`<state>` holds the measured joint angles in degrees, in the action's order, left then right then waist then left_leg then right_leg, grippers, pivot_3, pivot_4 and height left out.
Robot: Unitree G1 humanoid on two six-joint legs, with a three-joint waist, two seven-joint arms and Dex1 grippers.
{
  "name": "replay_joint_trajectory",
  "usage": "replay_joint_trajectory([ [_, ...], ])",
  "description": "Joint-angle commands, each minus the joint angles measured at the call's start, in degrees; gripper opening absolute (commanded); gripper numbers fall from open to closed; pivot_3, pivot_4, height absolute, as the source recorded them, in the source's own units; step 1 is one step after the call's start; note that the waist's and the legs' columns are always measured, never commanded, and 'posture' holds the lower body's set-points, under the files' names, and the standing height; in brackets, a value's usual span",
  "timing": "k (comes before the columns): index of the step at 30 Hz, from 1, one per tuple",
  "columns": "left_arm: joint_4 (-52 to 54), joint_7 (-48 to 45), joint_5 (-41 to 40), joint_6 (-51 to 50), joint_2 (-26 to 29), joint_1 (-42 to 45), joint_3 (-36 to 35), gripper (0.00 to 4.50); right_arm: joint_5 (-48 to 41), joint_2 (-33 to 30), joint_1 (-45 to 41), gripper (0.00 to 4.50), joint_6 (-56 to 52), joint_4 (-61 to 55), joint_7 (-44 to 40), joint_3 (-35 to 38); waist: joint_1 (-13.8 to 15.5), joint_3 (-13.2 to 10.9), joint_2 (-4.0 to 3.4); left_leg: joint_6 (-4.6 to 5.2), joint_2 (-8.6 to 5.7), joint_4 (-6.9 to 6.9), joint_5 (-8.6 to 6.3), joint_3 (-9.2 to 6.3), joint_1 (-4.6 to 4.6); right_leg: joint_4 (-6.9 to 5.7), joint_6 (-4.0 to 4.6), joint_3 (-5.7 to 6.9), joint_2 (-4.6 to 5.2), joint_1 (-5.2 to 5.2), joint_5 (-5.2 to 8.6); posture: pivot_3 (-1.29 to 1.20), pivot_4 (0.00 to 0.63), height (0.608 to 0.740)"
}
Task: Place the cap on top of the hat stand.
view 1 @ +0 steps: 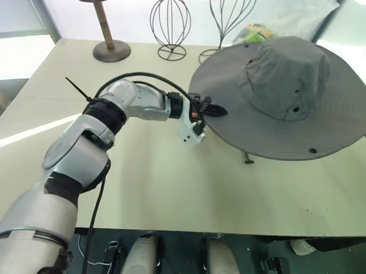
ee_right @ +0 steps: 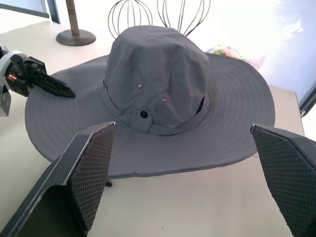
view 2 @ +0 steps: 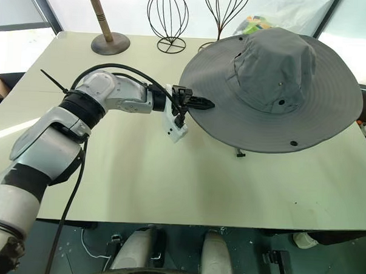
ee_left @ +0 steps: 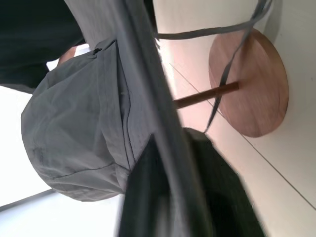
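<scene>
**A:** Which step was in hand?

**B:** The last one, by my reading. The cap (view 1: 282,96) sat raised over the right part of the worktop (view 1: 169,185), its brim off the surface. The left wrist view looked up beneath it at the light wooden hat stand (ee_left: 261,74), whose slanted rod ran up into the crown. So the cap seemed to be resting on the stand's top, though the top disc was hidden inside.

**A:** And the jaws?

**B:** The left gripper (view 2: 196,104) was at the near-left edge of the brim, with the brim running between its jaws. I couldn't tell whether they pinched the fabric or had slackened. The right gripper (ee_right: 182,127) hung back from the cap, jaws spread wide and holding nothing.

**A:** What did the next move call for?

**B:** Letting the brim go fully, then drawing the left arm away sideways along the worktop. A snagged brim could have dragged the soft crown off the disc. The chin cord (ee_left: 197,33) hung loose beside the rod, another thing to avoid.
</scene>
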<state>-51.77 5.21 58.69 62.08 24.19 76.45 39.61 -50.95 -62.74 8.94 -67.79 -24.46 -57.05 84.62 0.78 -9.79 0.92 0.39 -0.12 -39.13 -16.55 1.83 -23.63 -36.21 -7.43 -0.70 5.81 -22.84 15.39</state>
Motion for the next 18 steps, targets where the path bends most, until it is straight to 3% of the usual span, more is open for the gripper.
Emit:
replay_joint_trajectory([
  [1,0.97,-1.23,-4.07,0.67,0.84,0.4,-2.2,2.44,-0.15,-1.68,-0.73,4.5,2.03,0.92,0.56,-0.18,-0.02,0.0,0.0,0.0,0.0,0.0,0.0,0.0,0.0,0.0,0.0,0.0,0.0,0.0,0.0,0.0,0.15,0.739],
  [5,3.43,-2.11,-7.51,1.21,2.46,-0.2,-4.13,4.46,-0.43,-2.02,-1.32,4.5,3.14,1.65,0.59,-2.25,-0.03,0.0,0.0,0.0,0.0,0.0,0.0,0.0,0.0,0.0,0.0,0.0,0.01,0.0,0.0,0.0,0.15,0.739],
  [15,18.41,-16.16,-25.64,5.84,21.94,-12.76,-13.26,4.46,4.7,-6.52,-2.33,4.5,11.97,11.74,-4.99,-11.69,-1.24,0.04,-0.07,-0.01,0.09,0.06,0.01,0.1,0.04,-0.06,0.0,-0.03,0.0,-0.07,0.0,0.0,0.15,0.739],
  [16,18.41,-18.61,-29.1,4.44,23.64,-13.97,-14.11,4.46,5.55,-7.24,-2.7,4.5,13.2,13.53,-5.71,-12.95,-1.1,0.03,-0.07,-0.01,0.06,0.04,0.01,0.11,0.04,-0.05,0.0,-0.03,0.03,-0.04,0.0,0.0,0.15,0.739],
  [18,18.29,-30.13,-43.87,-1.44,27.07,-16.67,-14.13,4.46,7.37,-9.03,-3.61,4.5,15.84,17.51,-7.43,-15.57,-1.06,0.03,-0.07,-0.01,0.02,0.0,0.01,0.13,0.04,-0.06,0.0,-0.02,0.08,-0.01,0.0,0.0,0.15,0.739],
])
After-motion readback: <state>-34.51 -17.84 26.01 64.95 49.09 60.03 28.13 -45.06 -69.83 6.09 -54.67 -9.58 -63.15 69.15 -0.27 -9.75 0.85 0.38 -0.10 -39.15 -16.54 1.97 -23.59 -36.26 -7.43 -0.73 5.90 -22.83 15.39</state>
